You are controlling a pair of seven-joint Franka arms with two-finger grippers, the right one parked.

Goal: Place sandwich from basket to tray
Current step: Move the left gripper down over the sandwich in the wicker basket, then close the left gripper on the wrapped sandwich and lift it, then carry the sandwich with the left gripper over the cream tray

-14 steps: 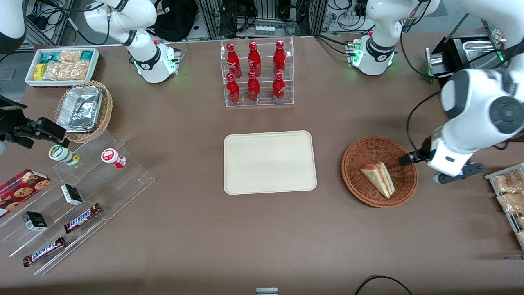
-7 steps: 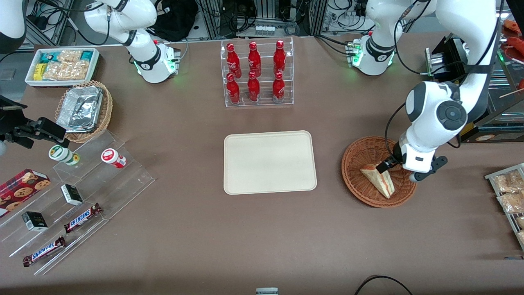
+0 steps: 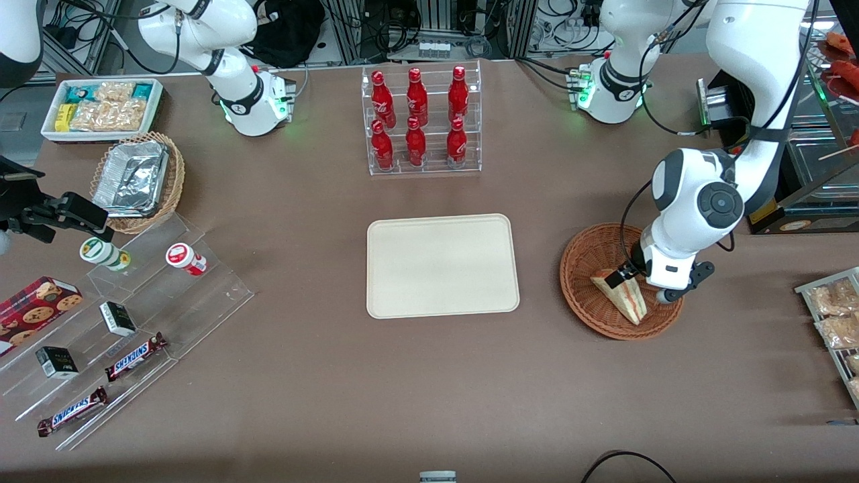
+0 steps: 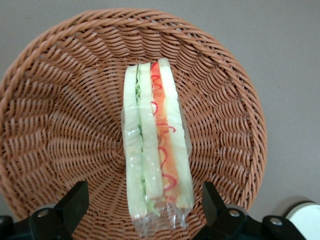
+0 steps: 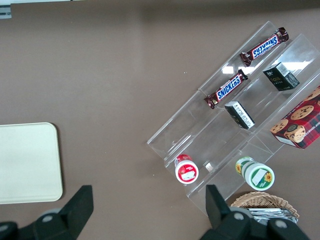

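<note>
A small triangular sandwich wedge of pale bread [image 3: 623, 296] [image 4: 156, 165], wrapped in clear film, lies inside a round, shallow, reddish-brown woven wicker basket [image 3: 587, 265] [image 4: 60, 100]. Its cut edge faces up, showing green, orange and red filling layers. A flat cream-beige rectangular tray with rounded corners and a low rim [image 3: 442, 265] sits empty on the brown table, near the basket, toward the parked arm's end

My whole world here is one big matte brown table [image 3: 429, 389], lit evenly, going darker along the bottom edge of the frame. Along the top edge it's metal racking, white robot arms, a black bag and a mess of black cables [image 3: 439, 27]. My gripper [image 3: 621, 274] hangs low over the table, fingers apart.
</note>
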